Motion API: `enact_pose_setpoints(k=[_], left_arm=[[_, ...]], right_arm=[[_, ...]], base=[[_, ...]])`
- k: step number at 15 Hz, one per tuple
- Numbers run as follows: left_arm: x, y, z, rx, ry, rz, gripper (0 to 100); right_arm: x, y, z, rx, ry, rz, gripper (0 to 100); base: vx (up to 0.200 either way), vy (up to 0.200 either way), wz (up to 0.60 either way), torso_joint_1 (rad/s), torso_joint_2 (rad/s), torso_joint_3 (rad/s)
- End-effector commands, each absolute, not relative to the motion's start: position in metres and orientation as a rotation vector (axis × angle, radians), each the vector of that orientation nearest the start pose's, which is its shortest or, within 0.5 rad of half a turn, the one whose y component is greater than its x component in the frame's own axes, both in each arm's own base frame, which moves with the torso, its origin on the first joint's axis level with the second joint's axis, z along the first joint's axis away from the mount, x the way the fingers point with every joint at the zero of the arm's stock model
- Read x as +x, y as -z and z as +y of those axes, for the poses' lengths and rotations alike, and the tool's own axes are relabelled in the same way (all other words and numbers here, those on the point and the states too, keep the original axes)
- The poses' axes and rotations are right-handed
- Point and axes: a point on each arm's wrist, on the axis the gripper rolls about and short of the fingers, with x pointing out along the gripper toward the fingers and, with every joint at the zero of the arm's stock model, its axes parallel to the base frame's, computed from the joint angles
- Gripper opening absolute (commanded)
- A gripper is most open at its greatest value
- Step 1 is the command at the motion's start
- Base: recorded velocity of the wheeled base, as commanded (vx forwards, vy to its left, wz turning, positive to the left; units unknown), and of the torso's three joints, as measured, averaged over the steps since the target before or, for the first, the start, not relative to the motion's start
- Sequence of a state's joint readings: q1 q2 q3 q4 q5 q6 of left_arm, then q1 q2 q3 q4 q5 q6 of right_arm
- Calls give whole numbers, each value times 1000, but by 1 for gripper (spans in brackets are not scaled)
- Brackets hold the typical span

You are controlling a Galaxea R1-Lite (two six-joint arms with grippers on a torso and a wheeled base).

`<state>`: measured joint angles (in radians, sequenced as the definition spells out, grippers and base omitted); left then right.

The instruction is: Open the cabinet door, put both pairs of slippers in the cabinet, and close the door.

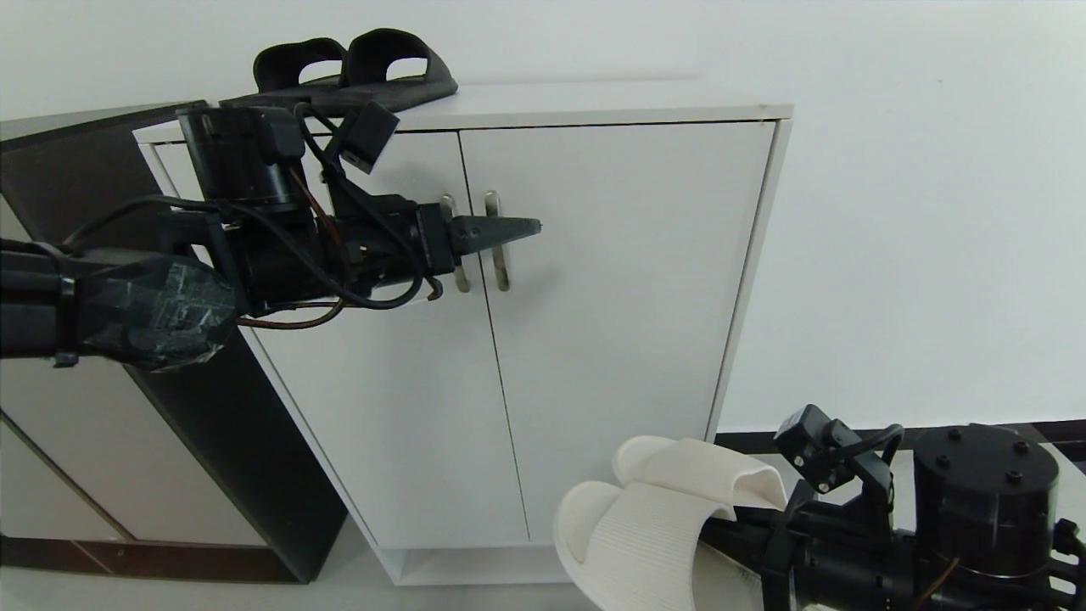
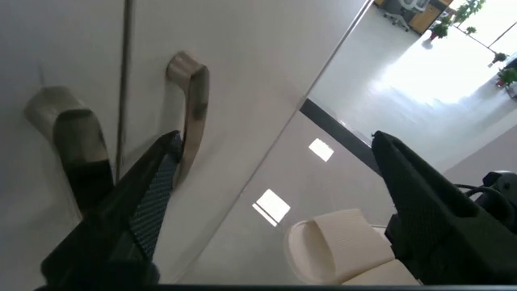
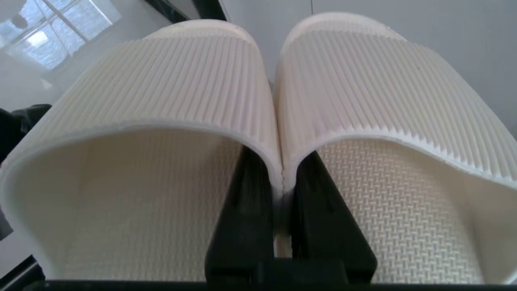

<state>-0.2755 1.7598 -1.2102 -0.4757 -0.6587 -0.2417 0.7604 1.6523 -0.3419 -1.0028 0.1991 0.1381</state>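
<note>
Both doors of the cabinet (image 1: 594,339) are shut, so I judge this to be the opening step. My left gripper (image 1: 519,228) is at the middle of the cabinet front, level with the 2 handles beside the centre seam. Its jaws are spread wide with nothing in them. In the left wrist view, 1 finger (image 2: 149,190) lies against the right-hand door's handle (image 2: 192,105), which sits just inside the open gap. I read that as lined up to close on the handle and pull, though I cannot tell whether the finger actually touches it.

My right gripper (image 3: 280,234) is low, in front of the cabinet's bottom right corner, and is clamped on the white slippers (image 1: 653,526). Its 2 fingers pinch the adjoining inner walls of the pair, so 1 grasp carries both shoes side by side. Holding them there keeps them ready to go in, but I think a swinging right-hand door could meet them, so I would watch that clearance.

The black slippers (image 1: 356,72) lie together on top of the cabinet, at its left rear corner, well above the doors. They are not yet handled, and from there they should be an easy reach for the left arm. So 0 of the 2 pairs are inside.
</note>
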Motion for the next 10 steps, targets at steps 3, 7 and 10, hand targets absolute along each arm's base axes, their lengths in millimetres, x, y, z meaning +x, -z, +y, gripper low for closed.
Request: enact_pose_setpoints(k=[3, 7, 10], left_arm=[[328, -254, -107, -242, 919, 209, 0], [297, -241, -111, -149, 961, 193, 0], [247, -241, -115, -138, 998, 138, 0]], right_arm=[[169, -117, 167, 35, -931, 377, 0], [159, -117, 161, 60, -1034, 332, 0], [150, -112, 155, 17, -1115, 300, 0]], base=[[0, 0, 0, 0, 0, 0], [0, 0, 0, 0, 0, 0], [0, 0, 0, 0, 0, 0]])
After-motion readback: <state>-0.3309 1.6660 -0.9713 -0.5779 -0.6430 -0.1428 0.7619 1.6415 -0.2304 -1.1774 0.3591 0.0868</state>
